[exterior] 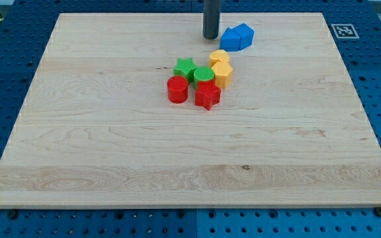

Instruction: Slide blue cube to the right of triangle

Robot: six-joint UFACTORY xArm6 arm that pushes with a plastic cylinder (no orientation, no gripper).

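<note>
Two blue blocks touch each other near the view's top, right of centre. The left one (229,41) looks like the triangle. The right one (245,32) is turned at an angle and may be the blue cube; its shape is hard to make out. My tip (210,37) stands on the board just left of the triangle, a small gap away. The rod rises straight up out of the view's top.
A tight cluster lies below the blue blocks: a green star (185,66), a green cylinder (204,75), two yellow blocks (219,58) (223,75), a red cylinder (176,89) and a red star (208,96). The wooden board (111,145) sits on a blue perforated table.
</note>
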